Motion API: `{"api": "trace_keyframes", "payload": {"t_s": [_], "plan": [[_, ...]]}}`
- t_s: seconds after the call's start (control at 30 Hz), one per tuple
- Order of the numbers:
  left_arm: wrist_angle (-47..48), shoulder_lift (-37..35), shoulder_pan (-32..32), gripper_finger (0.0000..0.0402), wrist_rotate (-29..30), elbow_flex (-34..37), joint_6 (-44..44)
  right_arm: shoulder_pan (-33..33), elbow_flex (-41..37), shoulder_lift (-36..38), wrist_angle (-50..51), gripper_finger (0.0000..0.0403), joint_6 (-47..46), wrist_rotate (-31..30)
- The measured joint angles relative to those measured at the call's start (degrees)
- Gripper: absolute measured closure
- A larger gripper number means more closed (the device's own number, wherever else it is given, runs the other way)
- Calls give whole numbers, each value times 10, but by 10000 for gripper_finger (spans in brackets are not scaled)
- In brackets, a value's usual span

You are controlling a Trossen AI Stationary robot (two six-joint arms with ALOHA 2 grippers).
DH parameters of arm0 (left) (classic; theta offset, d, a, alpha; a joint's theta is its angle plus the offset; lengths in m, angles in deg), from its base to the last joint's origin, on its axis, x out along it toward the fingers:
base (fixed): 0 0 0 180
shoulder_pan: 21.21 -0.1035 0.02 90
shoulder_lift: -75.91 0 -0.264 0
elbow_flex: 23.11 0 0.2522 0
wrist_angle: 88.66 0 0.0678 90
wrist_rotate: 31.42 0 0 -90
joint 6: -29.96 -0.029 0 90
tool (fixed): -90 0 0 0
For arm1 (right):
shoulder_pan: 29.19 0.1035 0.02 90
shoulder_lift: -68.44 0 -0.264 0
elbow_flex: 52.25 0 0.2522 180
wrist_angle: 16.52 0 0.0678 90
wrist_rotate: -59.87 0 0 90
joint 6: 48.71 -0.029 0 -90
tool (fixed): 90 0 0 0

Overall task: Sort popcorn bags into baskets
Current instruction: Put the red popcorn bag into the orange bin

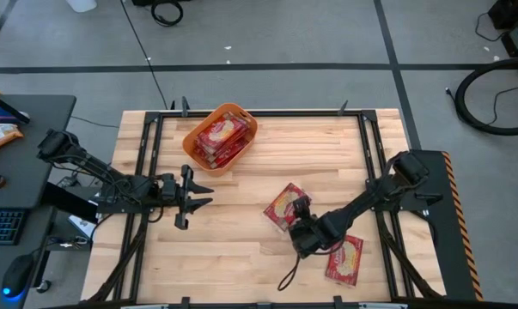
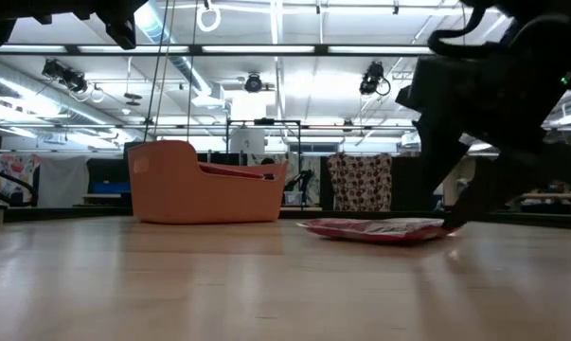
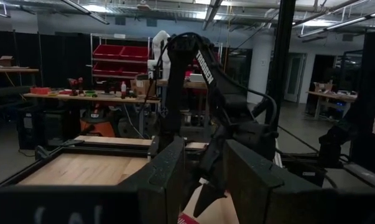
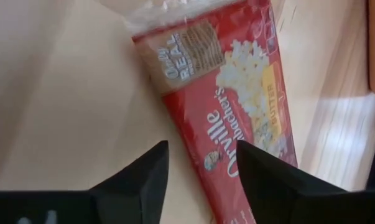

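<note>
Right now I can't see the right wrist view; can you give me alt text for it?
A red Orville popcorn bag lies flat on the wooden table, angled across the frame. The right pincer hovers open over its near end, one finger on either side of the bag's edge.

Red popcorn bag at the centre of the right wrist view, partial white script "ville", brown panel reading "REAL", small word "BUTTER" on its yellow strip, right arm in the left wrist view lettered "TROSSEN"
</note>
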Motion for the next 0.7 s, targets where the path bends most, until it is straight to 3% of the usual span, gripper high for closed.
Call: {"api": "trace_keyframes", "payload": {"t_s": [0.2,0.4,0.53,0.7], "plan": [[1,0,0,285,0,0,-1,-14,-8,-15,-17,199,5,-1],[-1,0,0,285,0,0,-1,-29,-42,-10,-58,216,32,-4],[-1,0,0,285,0,0,-2,-35,-54,-10,-77,262,58,1],[0,0,0,285,0,0,-2,-39,-55,-12,-81,351,71,14]]}}
